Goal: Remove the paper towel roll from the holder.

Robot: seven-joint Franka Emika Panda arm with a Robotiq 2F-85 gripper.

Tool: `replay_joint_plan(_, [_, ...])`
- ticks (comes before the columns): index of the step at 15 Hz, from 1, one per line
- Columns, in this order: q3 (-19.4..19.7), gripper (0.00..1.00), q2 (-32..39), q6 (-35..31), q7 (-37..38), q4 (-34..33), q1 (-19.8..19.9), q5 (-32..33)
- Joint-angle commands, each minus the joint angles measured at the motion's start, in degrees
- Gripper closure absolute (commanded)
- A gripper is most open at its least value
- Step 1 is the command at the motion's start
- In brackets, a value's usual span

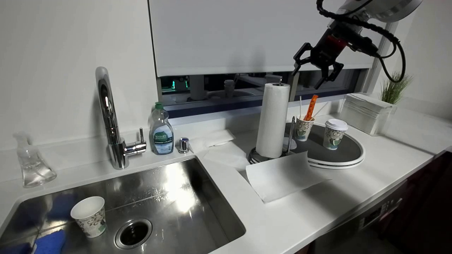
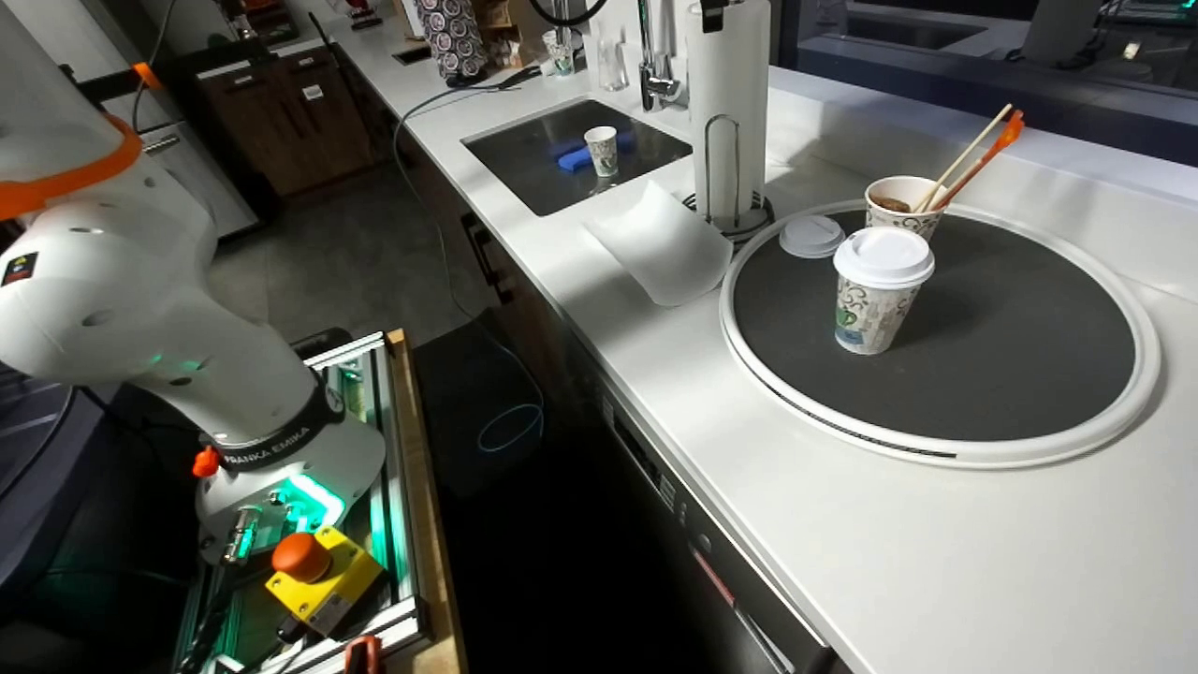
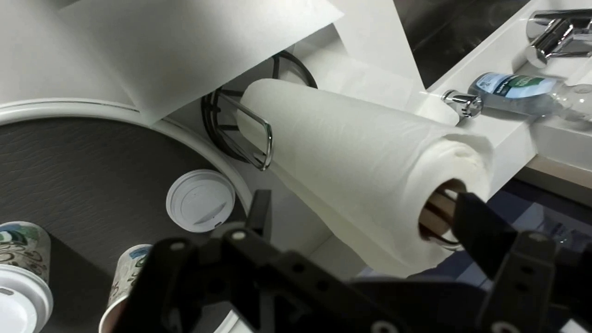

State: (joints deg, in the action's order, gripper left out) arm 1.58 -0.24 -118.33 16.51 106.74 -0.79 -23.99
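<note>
The paper towel roll (image 1: 272,121) stands upright on the holder (image 1: 291,134), and shows in both exterior views (image 2: 728,80). The holder's dark ring base and side wire loop show in the wrist view (image 3: 269,143); its rod is mostly inside the roll (image 3: 342,134). The rod's tip pokes out at the top. My gripper (image 1: 306,80) is open and empty, above and to the right of the roll's top in that exterior view. In the wrist view the gripper (image 3: 364,203) has one finger overlapping the roll's core opening; I cannot tell whether it touches.
A loose white sheet (image 1: 286,174) lies against the holder's base. A round grey turntable (image 2: 1011,374) beside it bears a lidded cup (image 2: 875,295), a cup with stirrers (image 2: 903,201) and a loose lid (image 2: 811,236). The sink (image 1: 176,204), faucet (image 1: 109,116) and soap bottle (image 1: 162,134) are nearby.
</note>
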Motion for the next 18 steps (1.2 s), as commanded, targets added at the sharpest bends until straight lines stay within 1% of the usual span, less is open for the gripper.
replay_joint_plan(1, [-0.32,0.0,1.27,-1.84,0.17,-0.02,0.59,-0.79])
replay_joint_plan(3, [-0.28,0.0,1.8,-2.73,-0.1,0.27,0.72,-1.29])
replay_joint_plan(8, [-0.69,0.0,3.79,-7.56,-0.97,0.04,0.61,-2.66])
replay_joint_plan(14, [-1.6,0.0,4.33,-7.87,-2.64,-0.53,0.55,-4.06])
replay_joint_plan(15, [-1.69,0.07,4.45,-7.81,-2.71,-0.69,0.55,-4.12])
replay_joint_plan(17, [-1.86,0.34,4.68,-7.56,-2.72,-0.91,0.52,-4.2])
replay_joint_plan(18, [-1.93,0.42,4.77,-7.53,-2.74,-1.0,0.5,-4.2])
